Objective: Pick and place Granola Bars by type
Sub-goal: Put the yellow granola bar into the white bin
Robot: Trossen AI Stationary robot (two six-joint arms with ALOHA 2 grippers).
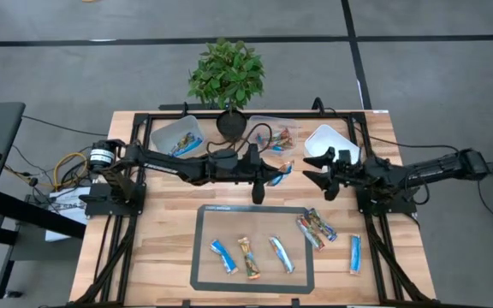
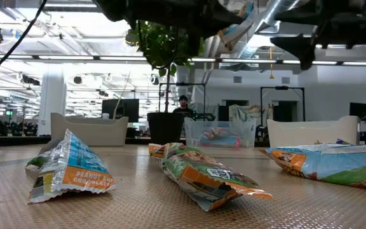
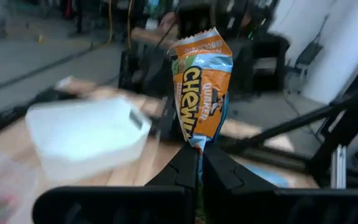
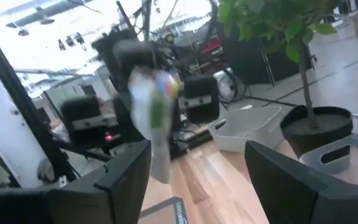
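From above, the left gripper (image 1: pixel 282 170) is held over the middle of the table, its fingers pinched on an orange-and-blue granola bar (image 1: pixel 284 168) near the middle tub (image 1: pixel 274 137). The right gripper (image 1: pixel 321 169) hangs by the right tub (image 1: pixel 328 141), fingers apart and empty. More bars lie on the dark mat (image 1: pixel 252 247) and just beside it.

At table height only fragments read — "PEANUT" on one wrapper (image 2: pixel 68 168).

The left wrist view alone shows the held bar's (image 3: pixel 200 84) print: "CHEWY", Quaker.

The right wrist view shows only spread fingers (image 4: pixel 289 174) — the bar is a blur.
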